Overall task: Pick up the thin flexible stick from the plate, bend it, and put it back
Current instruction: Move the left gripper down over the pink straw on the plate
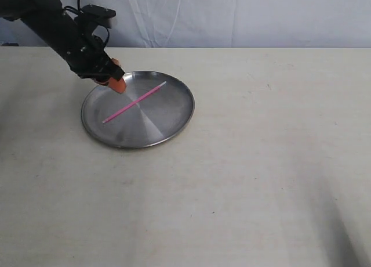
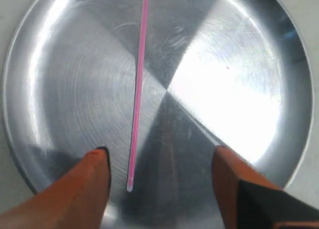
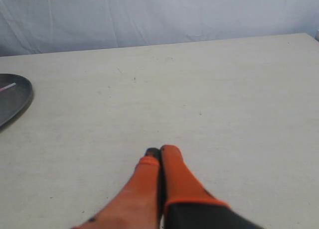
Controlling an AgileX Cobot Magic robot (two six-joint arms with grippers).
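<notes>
The thin pink stick (image 1: 134, 103) lies straight and diagonal across the steel plate (image 1: 174, 125), its pale tip toward the far right rim. In the left wrist view the stick (image 2: 138, 89) runs between the orange fingers, ending just inside them above the plate (image 2: 239, 74). My left gripper (image 1: 117, 83) hovers over the plate's far left rim; the left gripper (image 2: 159, 157) is open and holds nothing. My right gripper (image 3: 160, 152) is shut and empty over bare table, out of the exterior view. The plate's edge (image 3: 15, 102) and the stick's tip (image 3: 7, 87) show in the right wrist view.
The plate sits on a pale beige table (image 1: 261, 162). A white cloth backdrop (image 1: 232, 17) hangs behind the far edge. The left arm's dark body (image 1: 64, 32) slants in from the upper left.
</notes>
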